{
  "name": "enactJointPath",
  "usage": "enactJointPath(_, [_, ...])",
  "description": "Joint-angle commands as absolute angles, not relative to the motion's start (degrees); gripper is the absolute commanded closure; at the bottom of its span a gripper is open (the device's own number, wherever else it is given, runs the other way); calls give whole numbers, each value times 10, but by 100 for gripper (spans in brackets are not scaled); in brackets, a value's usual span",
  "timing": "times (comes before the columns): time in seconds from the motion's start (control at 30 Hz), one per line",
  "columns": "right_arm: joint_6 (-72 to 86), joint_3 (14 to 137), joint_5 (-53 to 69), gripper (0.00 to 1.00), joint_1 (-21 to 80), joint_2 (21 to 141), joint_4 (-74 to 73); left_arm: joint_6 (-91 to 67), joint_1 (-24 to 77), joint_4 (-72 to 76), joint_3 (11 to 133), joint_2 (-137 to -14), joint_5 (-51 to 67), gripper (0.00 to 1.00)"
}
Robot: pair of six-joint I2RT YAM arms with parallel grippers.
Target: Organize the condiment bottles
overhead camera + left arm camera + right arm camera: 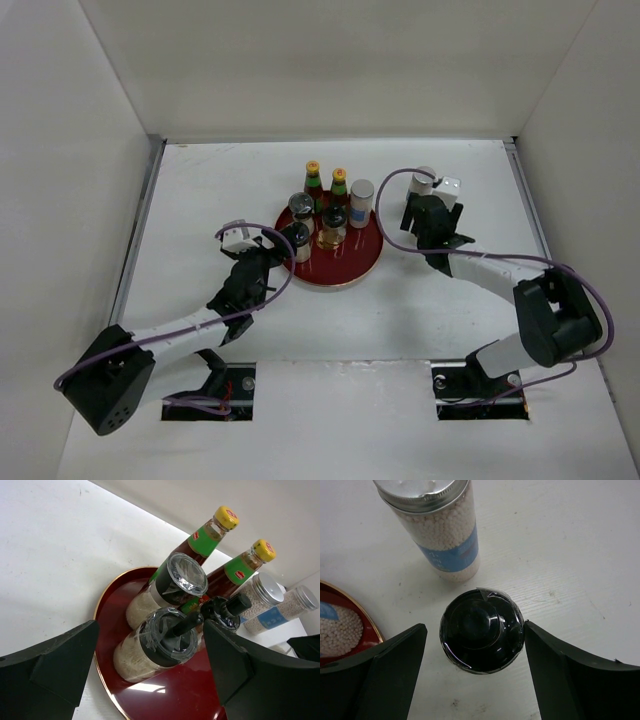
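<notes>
My right jaws spread wide, dark-lidded jar (482,630) upright on the tabletop (570,555) right between them, shaker (440,530) just beyond; my left jaws gape too, another jar (150,652) on the red tray (165,695) ahead of them

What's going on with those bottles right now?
Left end effector open, facing jars on red tray. Right end effector open, straddling dark-lidded jar on table. Blue-banded shaker close beside it.
</notes>
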State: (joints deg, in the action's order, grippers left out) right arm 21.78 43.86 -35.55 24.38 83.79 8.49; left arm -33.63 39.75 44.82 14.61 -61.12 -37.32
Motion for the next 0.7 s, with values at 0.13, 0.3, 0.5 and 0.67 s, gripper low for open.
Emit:
enactJointPath(0.13, [222, 444, -366, 35, 242, 806, 88, -359, 388, 489, 141, -625, -371, 16])
enactJointPath(0.3, [186, 433, -408, 41, 304, 703, 84, -367, 378, 489, 140, -635, -370, 17])
enactJointPath(0.5, [195, 453, -377, 42, 405, 657, 98, -392, 362, 489, 134, -646, -370, 17])
enactJointPath(0.67, [231, 488, -295, 42, 460, 740, 158, -403, 354, 489, 130, -648, -362, 16])
